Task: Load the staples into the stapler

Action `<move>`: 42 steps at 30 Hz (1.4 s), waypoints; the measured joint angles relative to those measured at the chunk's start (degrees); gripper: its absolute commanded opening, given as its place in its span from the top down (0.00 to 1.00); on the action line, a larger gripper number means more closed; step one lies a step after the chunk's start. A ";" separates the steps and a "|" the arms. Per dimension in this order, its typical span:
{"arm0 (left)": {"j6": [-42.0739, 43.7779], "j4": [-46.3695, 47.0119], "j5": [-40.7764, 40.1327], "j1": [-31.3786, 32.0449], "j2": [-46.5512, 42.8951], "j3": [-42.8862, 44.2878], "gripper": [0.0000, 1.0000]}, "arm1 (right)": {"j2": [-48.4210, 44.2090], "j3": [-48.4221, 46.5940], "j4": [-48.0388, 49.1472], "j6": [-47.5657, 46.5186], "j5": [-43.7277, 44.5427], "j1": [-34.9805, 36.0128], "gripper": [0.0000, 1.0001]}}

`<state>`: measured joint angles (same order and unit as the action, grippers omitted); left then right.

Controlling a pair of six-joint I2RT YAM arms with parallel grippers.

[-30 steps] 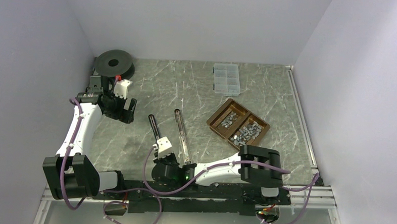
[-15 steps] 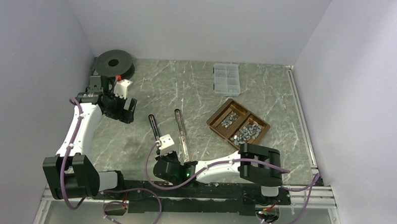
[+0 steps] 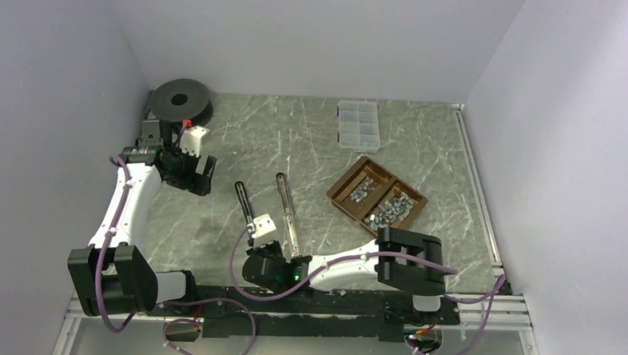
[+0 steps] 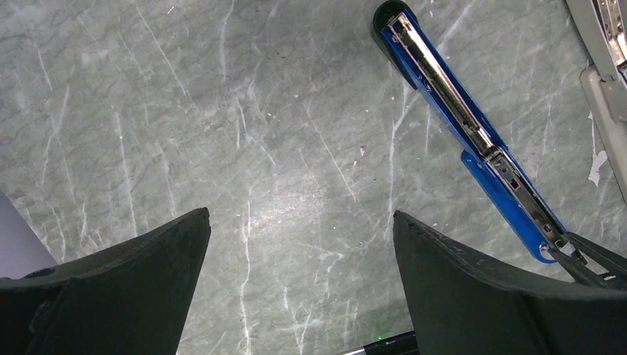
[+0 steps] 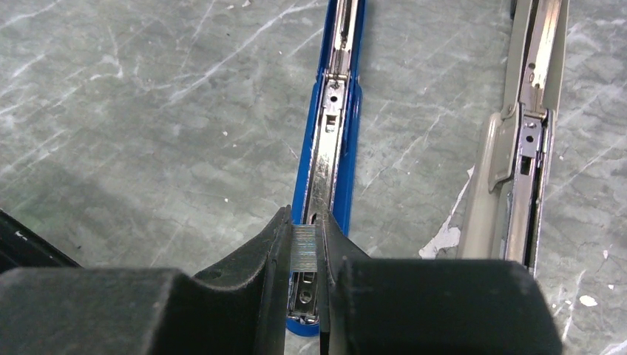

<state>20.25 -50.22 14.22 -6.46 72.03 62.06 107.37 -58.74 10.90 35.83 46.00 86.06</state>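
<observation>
Silver-grey staple strip [image 5: 304,245], a short ribbed metal block, sits pinched between the two black fingers of the right gripper [image 5: 304,237], whose jaws are closed down to just the strip's width. In the right wrist view it hangs at lower centre, directly over the near end of the opened blue stapler [image 5: 330,140]. The stapler's bare metal channel runs away from the jaws toward the top of the frame, leaning slightly right. That long axis is what the coming move depends on: the strip probably has to go down into the channel and lie along it. Whether the strip's own length already matches the channel is too fine to tell.

An opened grey-beige stapler [image 5: 529,111] lies parallel, just to the right.

The left gripper [image 4: 299,222] is spread wide with nothing in it, and the blue stapler sits in the upper right of its view, well apart from it. The right arm is therefore the nearer one.

More loose staples [image 3: 389,208] fill the brown two-compartment tray [image 3: 332,193], right of centre in the top view.
</observation>
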 measured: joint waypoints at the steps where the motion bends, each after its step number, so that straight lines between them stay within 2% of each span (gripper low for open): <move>1: -0.02 0.02 -0.02 0.00 0.00 0.00 0.01 | 0.13 0.00 -0.22 0.17 0.02 0.00 1.00; 42: 0.00 0.04 -0.11 0.00 0.00 0.00 0.01 | 0.50 0.00 0.39 -1.75 1.79 0.00 1.00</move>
<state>20.25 -50.17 14.11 -6.46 72.03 62.06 107.87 -58.74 11.29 34.09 47.79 86.06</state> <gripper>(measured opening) 0.993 0.177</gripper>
